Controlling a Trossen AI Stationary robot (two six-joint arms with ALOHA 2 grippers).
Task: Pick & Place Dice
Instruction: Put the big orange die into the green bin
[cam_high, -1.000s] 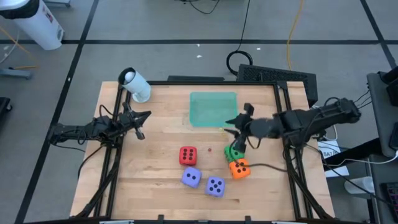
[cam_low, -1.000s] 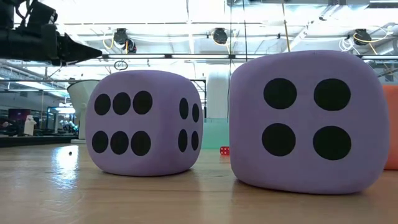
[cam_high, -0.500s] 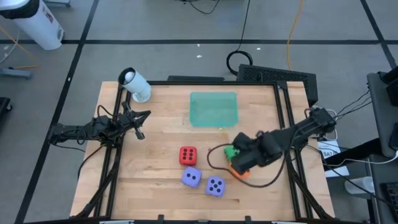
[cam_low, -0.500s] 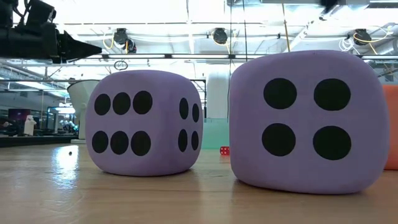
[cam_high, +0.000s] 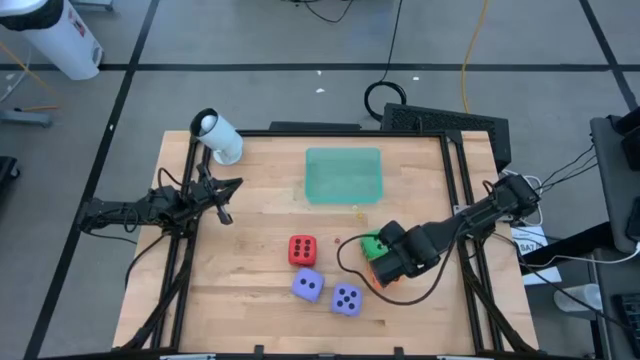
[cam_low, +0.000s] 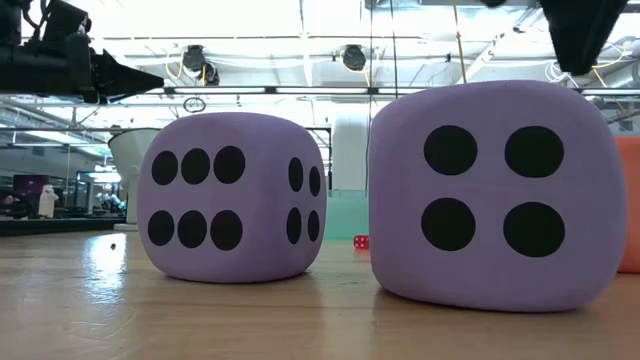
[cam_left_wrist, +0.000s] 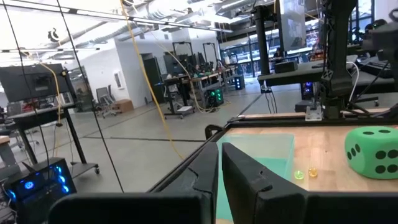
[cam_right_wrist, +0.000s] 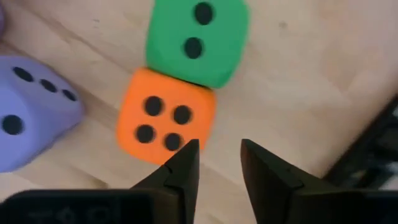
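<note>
Since the earlier frame the right tool (cam_high: 385, 268) has descended over the orange die (cam_right_wrist: 166, 116), jaws narrowly parted, grasping nothing. The orange die touches the green die (cam_right_wrist: 196, 38) on the table (cam_high: 250, 215). Left tool (cam_high: 228, 200): clenched, at the table's left edge

A grey floor (cam_high: 250, 40) crossed by dark lines surrounded the wooden table (cam_high: 250, 290). Beyond it, ceiling lights (cam_low: 350, 55) shone over workbenches (cam_left_wrist: 37, 118) and a glowing computer (cam_left_wrist: 31, 183).
</note>
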